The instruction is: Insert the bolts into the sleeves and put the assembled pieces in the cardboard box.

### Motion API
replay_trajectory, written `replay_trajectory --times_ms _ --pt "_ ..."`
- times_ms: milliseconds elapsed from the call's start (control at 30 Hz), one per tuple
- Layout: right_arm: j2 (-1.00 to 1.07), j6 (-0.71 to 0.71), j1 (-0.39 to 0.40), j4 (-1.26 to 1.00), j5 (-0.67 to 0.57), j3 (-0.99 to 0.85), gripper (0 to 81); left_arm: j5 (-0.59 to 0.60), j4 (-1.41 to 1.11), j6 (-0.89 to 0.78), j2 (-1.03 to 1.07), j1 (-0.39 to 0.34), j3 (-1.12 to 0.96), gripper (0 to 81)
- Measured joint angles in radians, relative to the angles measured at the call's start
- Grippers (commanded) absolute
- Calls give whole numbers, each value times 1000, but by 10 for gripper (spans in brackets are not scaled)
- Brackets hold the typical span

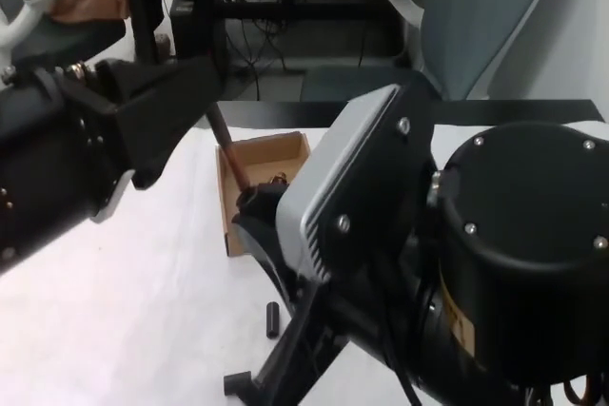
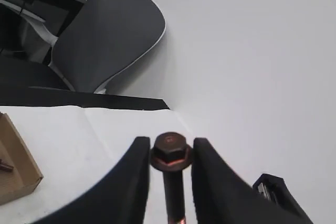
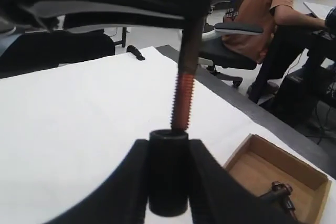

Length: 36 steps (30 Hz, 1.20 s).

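The insertion step is in hand. A bolt [image 3: 184, 98] is held by the left gripper [image 2: 171, 143], whose two fingers are closed on the sides of the hex head, with the threaded end pointing down. A black sleeve [image 3: 168, 182] is held upright above the white table [image 3: 79, 119] by the right gripper [image 3: 168, 148], its fingers closed on either side of the sleeve's wall. The tip of the thread is seen right at the sleeve's open top, at the rim or just entering; how deep it sits cannot be told.

The cardboard box [image 3: 278, 174] lies on the table just beyond the two grippers, and at least one finished piece [image 3: 278, 190] is seen inside it. A loose sleeve [image 1: 271, 319] is left on the table nearer the arms, with another dark piece close by, so the task is judged to be partly done.

For the next move, the bolt must be kept in line with the bore and lowered straight until the head is seated on the sleeve. A slight tilt could make the thread catch on the rim. After that the bolt can be released and the joined piece carried to the box
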Motion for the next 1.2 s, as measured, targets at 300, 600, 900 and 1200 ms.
replay_trajectory --times_ms 300,600,900,1200 --pt "0 24 -17 -23 18 1 6 18 12 -10 0 -40 0 18" --pt "0 24 -17 -41 5 1 6 -4 28 -6 13 -108 1 0" --pt "0 24 -17 -40 -10 1 6 47 69 31 27 -151 8 700" --pt "1 24 -46 24 66 1 6 70 55 95 -10 -94 8 700"
